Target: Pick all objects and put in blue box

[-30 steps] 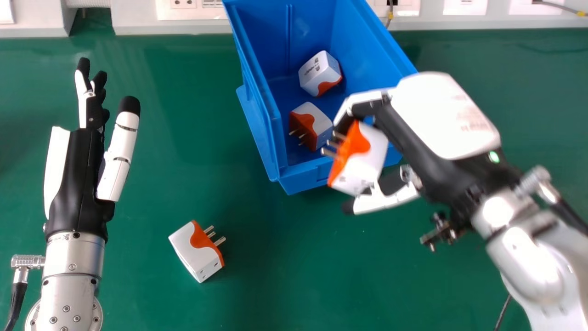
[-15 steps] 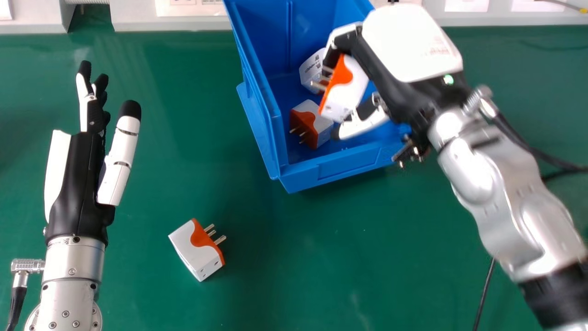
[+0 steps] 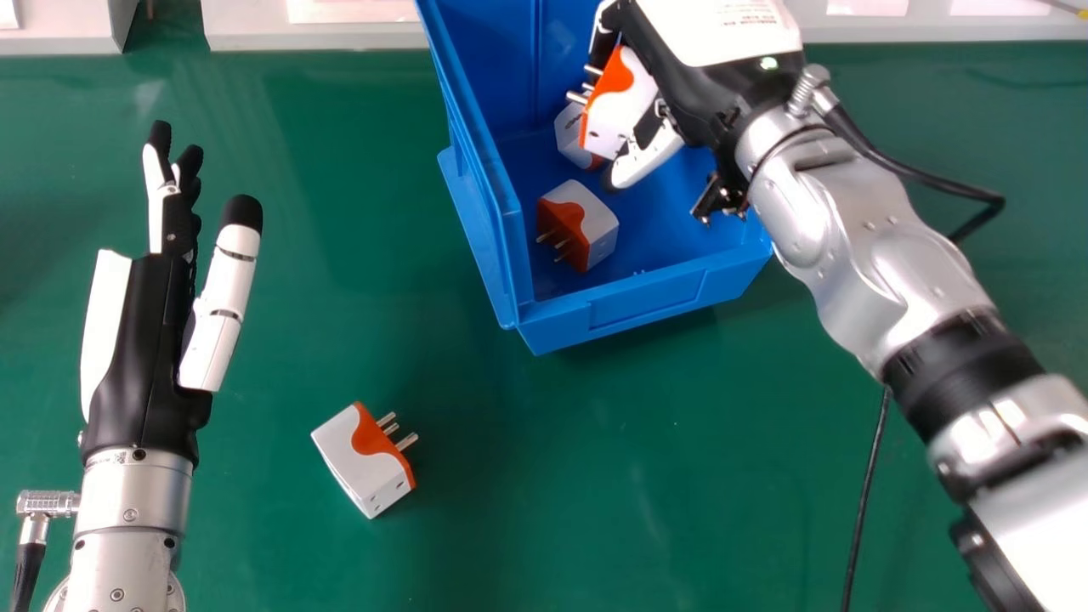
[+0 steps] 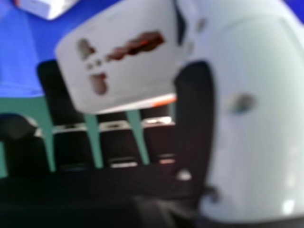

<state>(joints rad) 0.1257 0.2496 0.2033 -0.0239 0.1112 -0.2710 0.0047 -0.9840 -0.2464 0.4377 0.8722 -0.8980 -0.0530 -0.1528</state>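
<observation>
the right hand grips a white-and-orange plug adapter over the blue box, so this is the placing step; next it should lower and let go, though its height is hard to judge. another adapter lies on the bench.

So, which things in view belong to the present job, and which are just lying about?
For the job:
blue box
plug in the right robot hand
two plugs inside the box
plug on the green table

Not for it:
thin black cable
white panel behind the table
</observation>
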